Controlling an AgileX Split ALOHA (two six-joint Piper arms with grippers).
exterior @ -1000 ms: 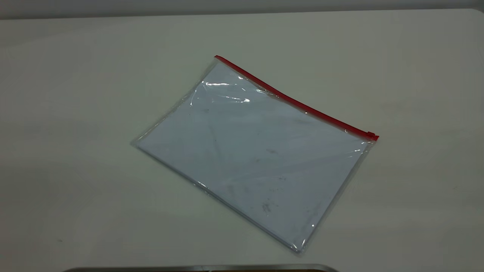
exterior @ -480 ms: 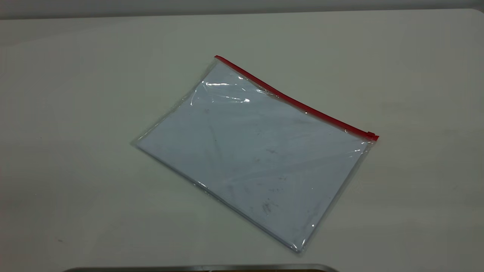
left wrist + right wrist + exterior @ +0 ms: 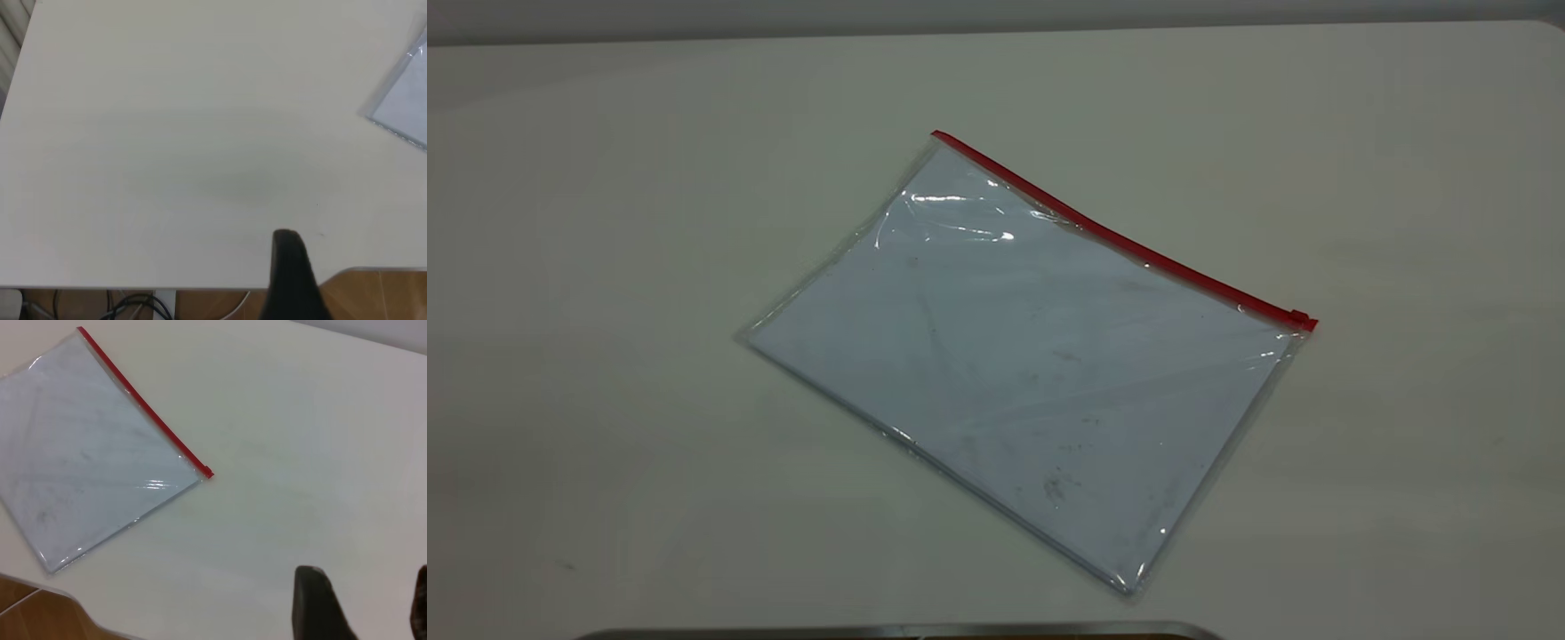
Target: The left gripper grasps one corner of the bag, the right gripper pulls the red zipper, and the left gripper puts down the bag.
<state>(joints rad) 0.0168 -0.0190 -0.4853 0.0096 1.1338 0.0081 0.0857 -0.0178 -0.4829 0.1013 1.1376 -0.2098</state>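
The bag (image 3: pixel 1032 364) lies flat on the white table, a clear whitish-blue pouch with dark smudges. The red zipper (image 3: pixel 1120 240) runs along its far long edge, with the slider tab (image 3: pixel 1301 318) at the right end. Neither gripper shows in the exterior view. In the left wrist view, part of the left gripper (image 3: pixel 288 267) hangs over the table's near edge, far from a bag corner (image 3: pixel 403 107). In the right wrist view, the right gripper (image 3: pixel 365 590) is open and empty above bare table, well away from the bag (image 3: pixel 87 447), its zipper (image 3: pixel 143 403) and the slider (image 3: pixel 208 473).
The white table (image 3: pixel 605 267) extends widely around the bag. A grey rim (image 3: pixel 898 631) cuts into the near edge. Below the table edge the left wrist view shows wooden floor (image 3: pixel 380 297) and cables (image 3: pixel 133 307).
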